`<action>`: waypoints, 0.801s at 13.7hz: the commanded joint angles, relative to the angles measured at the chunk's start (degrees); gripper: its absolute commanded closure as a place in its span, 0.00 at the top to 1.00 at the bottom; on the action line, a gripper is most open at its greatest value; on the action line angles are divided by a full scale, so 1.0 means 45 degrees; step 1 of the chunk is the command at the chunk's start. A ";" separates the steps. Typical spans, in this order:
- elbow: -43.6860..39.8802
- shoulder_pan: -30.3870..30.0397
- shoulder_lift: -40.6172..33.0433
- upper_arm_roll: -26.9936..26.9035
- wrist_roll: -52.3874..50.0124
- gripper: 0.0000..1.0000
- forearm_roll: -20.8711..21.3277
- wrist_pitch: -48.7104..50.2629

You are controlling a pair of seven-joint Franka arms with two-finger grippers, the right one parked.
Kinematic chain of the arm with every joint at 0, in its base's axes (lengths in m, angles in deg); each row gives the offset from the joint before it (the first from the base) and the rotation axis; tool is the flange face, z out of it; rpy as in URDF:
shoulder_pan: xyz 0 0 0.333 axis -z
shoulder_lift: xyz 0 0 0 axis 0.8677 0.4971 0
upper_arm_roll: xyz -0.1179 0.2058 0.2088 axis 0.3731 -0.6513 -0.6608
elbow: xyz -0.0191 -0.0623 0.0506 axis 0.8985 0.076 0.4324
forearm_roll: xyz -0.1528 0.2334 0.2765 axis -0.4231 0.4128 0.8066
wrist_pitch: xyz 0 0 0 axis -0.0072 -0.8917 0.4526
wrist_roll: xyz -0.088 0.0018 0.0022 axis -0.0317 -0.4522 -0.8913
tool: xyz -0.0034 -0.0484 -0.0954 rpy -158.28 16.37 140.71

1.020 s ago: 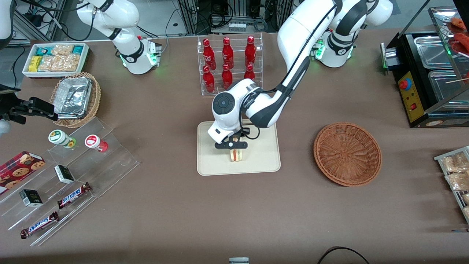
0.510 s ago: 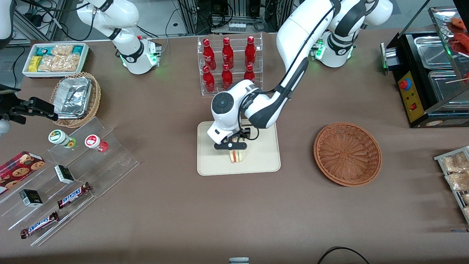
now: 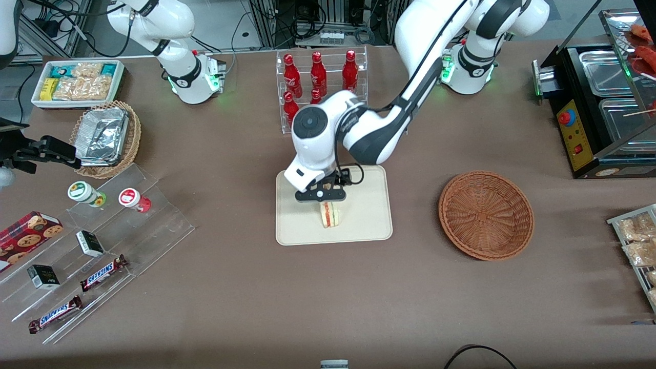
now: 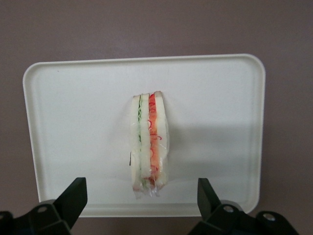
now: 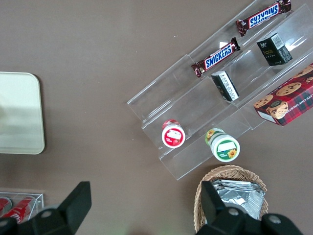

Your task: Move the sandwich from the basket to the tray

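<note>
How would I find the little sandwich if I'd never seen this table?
Look mid-table for the flat cream plastic tray, just nearer the camera than the rack of red bottles. On it stands a clear-wrapped bread wedge with red and green filling, under the open black tool, the tray's only food.

The clear-wrapped triangular sandwich [image 4: 148,142] shows pale white bread with a thin green layer and a red-orange layer along its cut side. It stands on the flat cream-beige plastic tray [image 4: 73,107], plain and without pattern. The black two-finger gripper [image 3: 322,201] hangs above the sandwich, fingers spread wide, below a white wrist with a dark grey round cap. The round reddish-brown wicker basket [image 3: 486,214] has a radiating woven pattern. The tablecloth [image 3: 256,297] is a uniform brown-taupe.
</note>
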State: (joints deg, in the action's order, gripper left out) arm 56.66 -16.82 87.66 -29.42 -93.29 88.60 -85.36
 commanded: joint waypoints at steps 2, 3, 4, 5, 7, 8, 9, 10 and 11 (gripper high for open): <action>0.0148 0.0107 -0.1188 -0.0166 -0.1166 0.99 0.0107 0.0595; 0.0129 0.0107 -0.1481 -0.0243 -0.1693 0.99 0.0166 0.1120; 0.0129 0.0049 -0.1851 -0.0360 -0.1930 0.99 0.0166 0.1454; 0.0148 0.0029 -0.2280 -0.0516 -0.1971 0.99 0.0186 0.1825; 0.0148 0.0029 -0.3004 -0.1198 -0.1971 0.99 0.0108 0.2665; 0.0148 0.0010 -0.3375 -0.1452 -0.1971 0.99 0.0088 0.2881; 0.0187 -0.0126 -0.3707 -0.1629 -0.1933 0.99 0.0050 0.3154; 0.0187 -0.0495 -0.3962 -0.1650 -0.1874 0.99 -0.0009 0.3466; 0.0245 -0.0750 -0.4196 -0.1650 -0.1777 0.99 -0.0009 0.3779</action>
State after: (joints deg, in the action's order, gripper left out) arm 56.34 -18.39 71.47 -36.79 -100.88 88.61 -70.58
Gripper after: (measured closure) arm 0.004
